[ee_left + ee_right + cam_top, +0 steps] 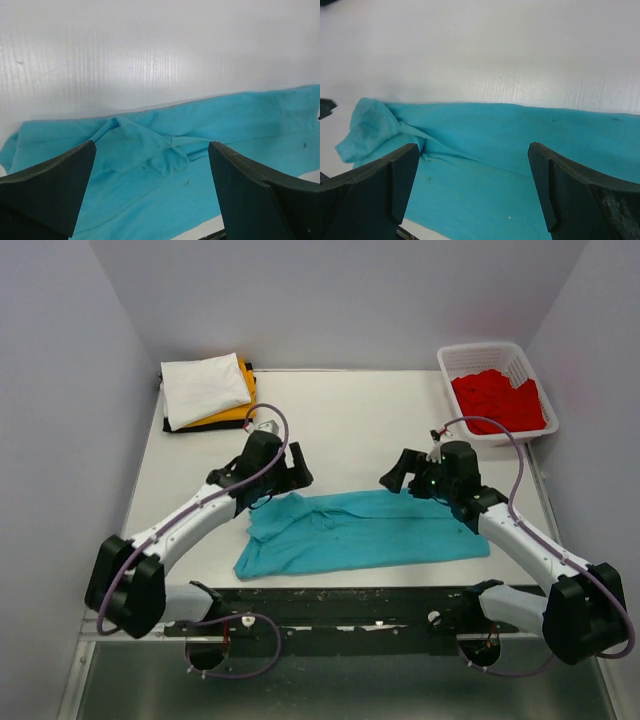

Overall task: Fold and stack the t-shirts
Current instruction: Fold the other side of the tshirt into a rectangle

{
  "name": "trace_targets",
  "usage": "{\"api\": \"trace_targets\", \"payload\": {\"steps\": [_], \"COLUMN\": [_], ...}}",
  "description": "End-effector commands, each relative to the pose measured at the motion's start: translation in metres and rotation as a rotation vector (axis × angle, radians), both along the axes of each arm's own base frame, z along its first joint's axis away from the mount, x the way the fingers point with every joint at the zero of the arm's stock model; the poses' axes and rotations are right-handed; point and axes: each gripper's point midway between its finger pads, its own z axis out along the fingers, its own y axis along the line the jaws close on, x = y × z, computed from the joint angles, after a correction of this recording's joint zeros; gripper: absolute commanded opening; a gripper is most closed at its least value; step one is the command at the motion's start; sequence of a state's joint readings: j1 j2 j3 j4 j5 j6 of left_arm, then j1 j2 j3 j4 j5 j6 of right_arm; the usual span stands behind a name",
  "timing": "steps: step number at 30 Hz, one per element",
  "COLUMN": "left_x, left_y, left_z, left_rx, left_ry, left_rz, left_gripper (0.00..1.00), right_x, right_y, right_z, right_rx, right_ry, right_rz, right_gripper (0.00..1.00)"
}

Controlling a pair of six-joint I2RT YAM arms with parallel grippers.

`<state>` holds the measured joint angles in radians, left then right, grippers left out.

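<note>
Teal t-shirt (pixel 365 532) spread | left end effector (pixel 287 480) wide, low over far edge | right end effector (pixel 405 480) wide, likewise

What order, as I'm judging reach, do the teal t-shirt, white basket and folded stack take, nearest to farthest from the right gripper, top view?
1. teal t-shirt, just beside the right gripper, table centre.
2. white basket, far right corner.
3. folded stack, far left corner.
</note>
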<state>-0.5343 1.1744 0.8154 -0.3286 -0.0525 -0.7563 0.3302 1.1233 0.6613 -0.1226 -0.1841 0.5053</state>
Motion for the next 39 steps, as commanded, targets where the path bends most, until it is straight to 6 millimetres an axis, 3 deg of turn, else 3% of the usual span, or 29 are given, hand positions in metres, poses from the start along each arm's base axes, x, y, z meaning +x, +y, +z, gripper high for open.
{"api": "trace_targets", "payload": {"steps": [1,4,6,9,11,17,21,26,31,33,36,39], "left_x": [0.022,0.027,0.026,0.021,0.016,-0.012,-0.043,-0.091,-0.155,-0.159,-0.138,-0.110], "left_y": [-0.033,-0.034,-0.035,-0.042,-0.050,-0.065,-0.061,-0.067,-0.077,-0.067,-0.034,0.022], "left_z": [-0.019,-0.043,-0.051,-0.050,-0.044,-0.047,-0.061,-0.050,-0.046,-0.039,-0.013,0.002], "left_rx": [-0.012,0.008,0.009,-0.042,-0.101,-0.221,-0.240,-0.270,-0.276,-0.231,-0.164,-0.084], "left_ry": [0.084,0.147,0.180,0.167,0.163,0.195,0.254,0.187,0.199,0.173,0.024,-0.078], "left_rz": [-0.180,-0.170,-0.171,-0.197,-0.234,-0.328,-0.333,-0.455,-0.643,-0.611,-0.411,-0.085], "left_gripper": [0.99,0.99,0.99,0.99,0.99,0.99,0.99,0.99,0.98,0.99,0.99,0.99], "right_x": [0.001,0.000,-0.006,-0.015,-0.014,-0.007,-0.006,-0.009,-0.012,-0.015,-0.017,-0.015], "right_y": [0.019,0.017,0.030,0.067,0.079,0.083,0.080,0.080,0.081,0.092,0.127,0.170], "right_z": [0.007,0.001,-0.003,-0.012,-0.018,-0.021,-0.020,-0.021,-0.023,-0.014,0.002,0.006], "right_rx": [0.032,0.021,0.053,0.037,0.007,0.014,0.001,-0.004,-0.020,0.003,0.066,0.089], "right_ry": [-0.053,-0.043,-0.028,-0.027,-0.019,-0.018,-0.028,-0.032,-0.053,-0.099,-0.190,-0.234], "right_rz": [0.105,0.099,0.162,0.310,0.333,0.314,0.306,0.326,0.360,0.429,0.548,0.658], "right_gripper": [1.00,1.00,1.00,1.00,1.00,1.00,1.00,1.00,1.00,1.00,1.00,1.00]}}
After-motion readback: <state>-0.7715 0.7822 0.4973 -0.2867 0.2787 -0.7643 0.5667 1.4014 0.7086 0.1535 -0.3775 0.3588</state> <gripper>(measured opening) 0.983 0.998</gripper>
